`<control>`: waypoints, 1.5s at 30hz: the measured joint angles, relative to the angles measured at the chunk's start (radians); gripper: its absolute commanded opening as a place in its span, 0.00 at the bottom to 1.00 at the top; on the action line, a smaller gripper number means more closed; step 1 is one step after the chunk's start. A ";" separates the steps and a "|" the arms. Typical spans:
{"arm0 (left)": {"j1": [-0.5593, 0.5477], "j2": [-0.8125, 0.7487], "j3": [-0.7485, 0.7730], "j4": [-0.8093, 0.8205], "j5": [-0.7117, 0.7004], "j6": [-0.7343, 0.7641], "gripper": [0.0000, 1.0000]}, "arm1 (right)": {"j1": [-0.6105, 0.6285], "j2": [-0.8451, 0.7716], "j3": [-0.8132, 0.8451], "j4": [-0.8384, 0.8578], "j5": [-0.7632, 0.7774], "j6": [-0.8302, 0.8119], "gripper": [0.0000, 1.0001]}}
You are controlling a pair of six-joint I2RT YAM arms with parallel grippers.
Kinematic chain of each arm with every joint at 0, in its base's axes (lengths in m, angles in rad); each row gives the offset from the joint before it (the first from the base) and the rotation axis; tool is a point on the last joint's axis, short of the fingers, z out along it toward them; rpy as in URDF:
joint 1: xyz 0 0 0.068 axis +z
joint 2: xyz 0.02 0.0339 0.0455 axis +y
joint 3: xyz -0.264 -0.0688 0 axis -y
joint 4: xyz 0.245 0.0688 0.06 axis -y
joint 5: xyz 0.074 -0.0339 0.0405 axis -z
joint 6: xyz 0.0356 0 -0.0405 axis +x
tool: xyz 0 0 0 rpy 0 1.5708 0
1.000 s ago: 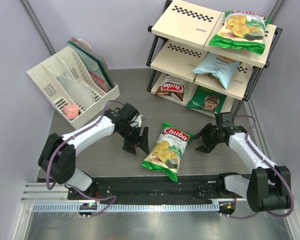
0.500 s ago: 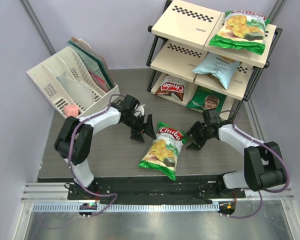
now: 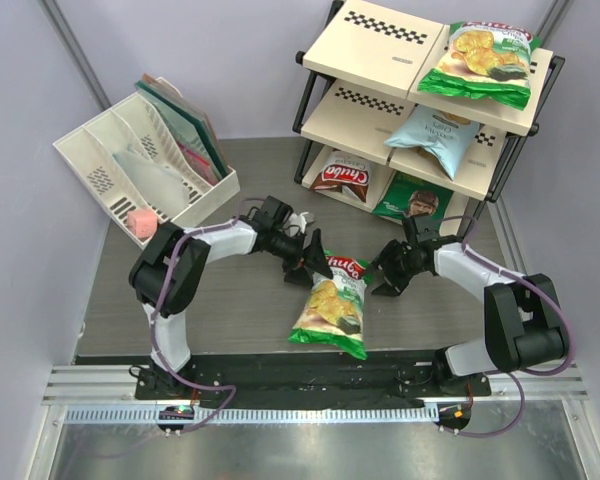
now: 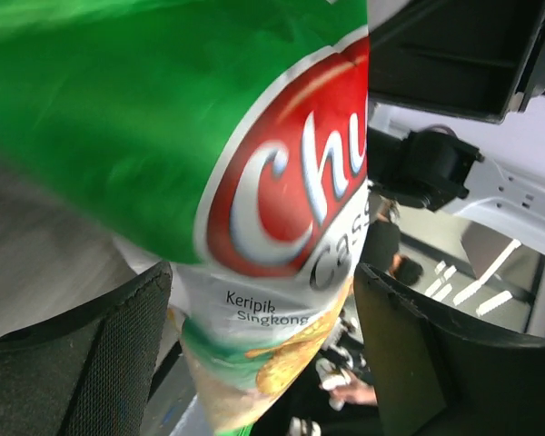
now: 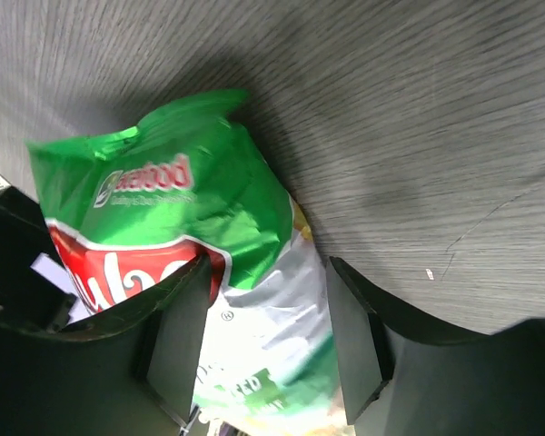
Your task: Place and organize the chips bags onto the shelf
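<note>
A green-and-white chips bag with a red Chuba logo lies on the grey table between both arms. My left gripper is at its upper left corner. In the left wrist view this gripper is open, and the bag hangs in the gap between its fingers. My right gripper is at the bag's upper right edge, open, and straddles the bag in the right wrist view. The shelf carries a green-and-white bag on top, a light blue bag in the middle, and a brown bag on the bottom board.
Beside the brown bag on the bottom board lies a dark green packet. A white slotted organizer with folders and a pink cube stands at the back left. A black rail runs along the near edge.
Both grippers have closed in on the bag's top edge from either side. The bag has turned more upright and slid slightly toward the near edge.
</note>
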 measured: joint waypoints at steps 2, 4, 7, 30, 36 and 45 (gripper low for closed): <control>-0.030 0.017 -0.009 0.044 0.026 -0.036 0.80 | 0.003 0.003 0.000 0.003 0.002 0.001 0.59; -0.068 0.046 -0.009 0.082 0.055 -0.073 0.80 | 0.007 0.007 0.001 0.009 0.005 0.004 0.59; -0.107 0.085 -0.009 0.122 0.092 -0.135 0.79 | 0.010 0.008 0.006 0.014 0.014 0.005 0.59; -0.114 0.103 -0.007 0.227 0.167 -0.289 0.00 | 0.012 -0.015 0.016 0.049 0.055 0.023 0.60; -0.119 0.092 -0.011 0.220 0.142 -0.268 0.00 | 0.012 -0.015 0.023 0.043 0.056 0.003 0.62; -0.042 -0.012 -0.137 0.205 0.070 -0.245 0.04 | -0.003 -0.043 0.109 -0.106 0.055 -0.109 0.65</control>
